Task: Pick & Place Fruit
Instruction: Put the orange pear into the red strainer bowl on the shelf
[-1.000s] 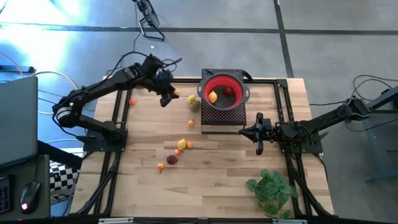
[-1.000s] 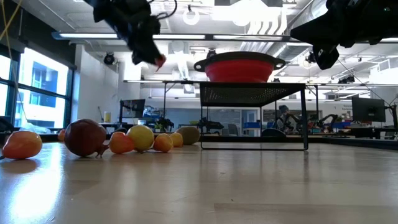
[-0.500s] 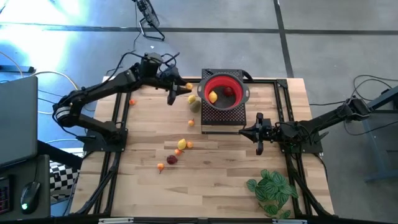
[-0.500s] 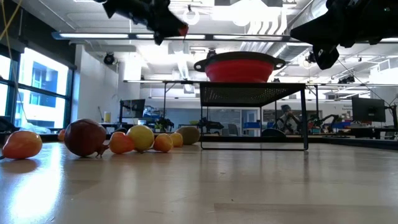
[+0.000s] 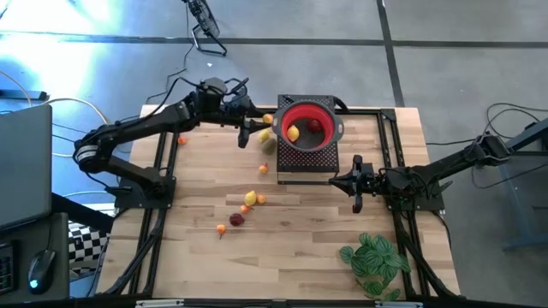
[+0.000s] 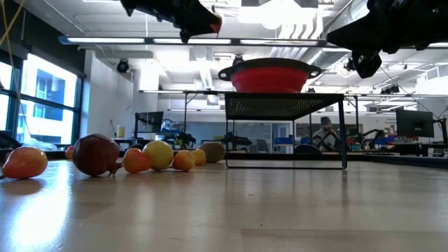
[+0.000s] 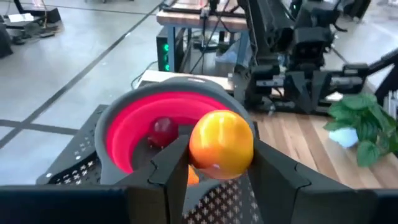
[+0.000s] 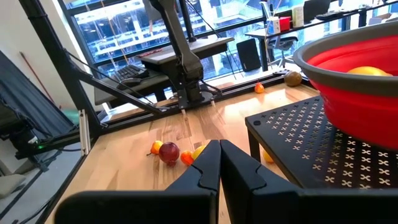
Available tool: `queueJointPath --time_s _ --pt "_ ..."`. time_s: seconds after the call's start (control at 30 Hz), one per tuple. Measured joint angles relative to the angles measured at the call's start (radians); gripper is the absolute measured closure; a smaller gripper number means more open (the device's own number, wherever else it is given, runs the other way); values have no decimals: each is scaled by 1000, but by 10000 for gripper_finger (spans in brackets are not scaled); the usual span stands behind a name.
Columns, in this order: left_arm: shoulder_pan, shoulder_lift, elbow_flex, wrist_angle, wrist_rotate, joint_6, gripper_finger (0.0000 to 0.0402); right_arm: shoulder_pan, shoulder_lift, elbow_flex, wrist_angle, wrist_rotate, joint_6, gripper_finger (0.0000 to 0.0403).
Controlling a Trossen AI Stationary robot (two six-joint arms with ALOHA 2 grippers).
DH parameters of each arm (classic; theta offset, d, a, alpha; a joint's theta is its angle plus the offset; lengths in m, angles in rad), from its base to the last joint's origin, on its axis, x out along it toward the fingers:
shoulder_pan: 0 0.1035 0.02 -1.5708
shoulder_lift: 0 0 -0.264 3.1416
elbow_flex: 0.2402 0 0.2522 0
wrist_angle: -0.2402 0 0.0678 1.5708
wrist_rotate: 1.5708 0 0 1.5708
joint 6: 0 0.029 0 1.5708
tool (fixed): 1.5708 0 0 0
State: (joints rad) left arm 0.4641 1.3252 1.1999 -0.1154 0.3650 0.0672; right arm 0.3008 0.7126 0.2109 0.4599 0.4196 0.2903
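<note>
Loose fruits [image 5: 248,198] lie mid-table. The right gripper [image 5: 356,185] waits shut, holding nothing. Farther back, the left gripper [image 5: 257,130] pinches an orange fruit [image 7: 221,143] beside the red bowl's [image 5: 330,115] rim. It looks light, hard and slippery; squeeze its middle.

The left arm reaches from its base at about nine o'clock on the tabletop toward twelve o'clock, elbow bent and forearm stretched nearly level. The left gripper [image 5: 259,125] rides high, its jaws part-closed and clamped on an orange fruit [image 7: 221,144]. The right arm stretches in low from three o'clock; the right gripper [image 5: 357,183] waits near centre, well above the surface, its jaws pressed together with nothing between them.
</note>
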Motion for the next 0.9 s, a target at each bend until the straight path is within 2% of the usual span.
queueJointPath --time_s 0.4,0.63,0.9 --pt "0 135 8 199 33 -72 258 0 0 0 -1 0 -3 401" --pt "-29 246 175 73 31 -43 258 0 0 0 -1 0 -3 401" --pt "-82 366 358 -148 -200 58 258 0 0 0 -1 -1 -1 401"
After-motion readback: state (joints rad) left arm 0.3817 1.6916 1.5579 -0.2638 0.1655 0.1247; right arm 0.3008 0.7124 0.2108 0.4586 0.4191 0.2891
